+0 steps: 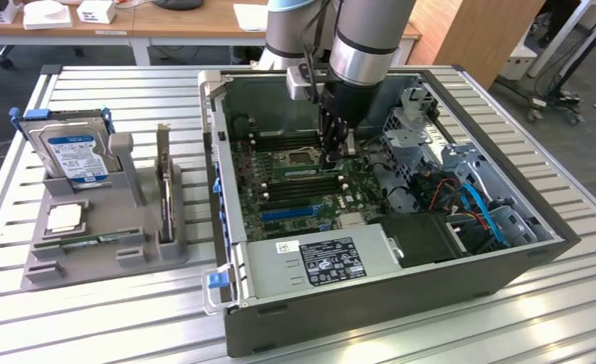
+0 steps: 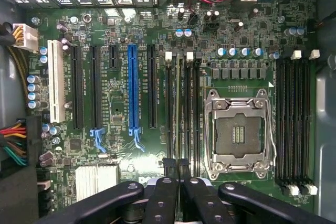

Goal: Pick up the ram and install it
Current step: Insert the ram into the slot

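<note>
End effector point(image 2: 179, 169) is down inside the open black desktop computer case point(image 1: 379, 303). Its black fingers point(image 2: 163, 198) are drawn together and clamped on the ram point(image 2: 180, 103), a long, thin green circuit-board stick seen edge-on as a narrow line running straight out from between the fingertips. The stick stands upright on its long edge, lined up with the bank of black memory slots point(image 2: 193, 108) in the green motherboard point(image 2: 115, 103) directly beneath the end effector. Cannot tell whether its contact edge is seated in a slot or just above it. The silver square processor socket point(image 2: 239, 135) sits just beside the end effector on one side, and the blue expansion slot point(image 2: 132, 87) is near on the other. Handling judgement: the stick is light and stiff along its length but thin and fragile (chips and edge contacts dislike scraping or bending). The hold belongs on the two flat faces near the middle of the upper edge, though here it is near one end, square to the slot. Smooth faces could slip under a push, and any tilt risks jamming against the white slot latches point(image 2: 168, 55). The case rests on the slatted metal worktop point(image 1: 126, 303).
</note>
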You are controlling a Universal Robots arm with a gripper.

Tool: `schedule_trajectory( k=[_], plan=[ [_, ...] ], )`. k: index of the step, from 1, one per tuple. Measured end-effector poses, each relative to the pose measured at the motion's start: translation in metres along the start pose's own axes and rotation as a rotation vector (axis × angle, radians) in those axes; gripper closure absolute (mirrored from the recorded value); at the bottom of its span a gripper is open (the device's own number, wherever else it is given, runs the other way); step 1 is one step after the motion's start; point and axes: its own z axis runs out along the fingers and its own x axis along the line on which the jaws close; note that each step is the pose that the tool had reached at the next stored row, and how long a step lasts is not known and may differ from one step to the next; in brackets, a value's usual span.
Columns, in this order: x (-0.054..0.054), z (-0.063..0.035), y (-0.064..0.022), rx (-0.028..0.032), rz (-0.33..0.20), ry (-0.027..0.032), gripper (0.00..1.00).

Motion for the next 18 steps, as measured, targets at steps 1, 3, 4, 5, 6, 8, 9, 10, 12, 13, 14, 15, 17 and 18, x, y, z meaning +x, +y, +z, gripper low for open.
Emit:
schedule_trajectory(
  k=[1,3,4,5,6,8,9,10,12,13,14,15,17,18],
  plan=[
    [0.0,0.0001,0.0,0.0,0.0,-0.0001,0.88],
    [0.0,0.0015,0.0001,0.0001,0.0,-0.0003,0.88],
    [0.0,0.0024,0.0002,0.0001,0.0,-0.0002,0.88],
    [0.0,0.0034,0.0003,0.0,0.0,-0.0002,0.88],
    [0.0,0.0045,0.0003,0.0001,0.0,-0.0002,0.88],
    [0.0,0.0064,0.0003,0.0001,0.0,-0.0002,0.88],
    [0.0,0.0073,0.0002,0.0001,0.0,-0.0001,0.88],
    [0.0,0.0082,0.0002,0.0,0.0,-0.0001,0.88],
    [0.0,0.0088,0.0002,-0.0001,0.0,0.0,0.88],
    [0.0,0.0088,0.0002,0.0,0.0,0.0,0.88],
    [0.0,0.0088,0.0002,0.0,0.0,0.0,0.88],
    [0.001,0.0089,0.0003,0.0001,0.0,-0.0002,0.88],
    [0.003,0.012,0.0001,0.0,0.0,-0.0001,0.88],
    [0.003,0.012,0.0001,0.0,0.0,0.0001,0.88]
  ],
)
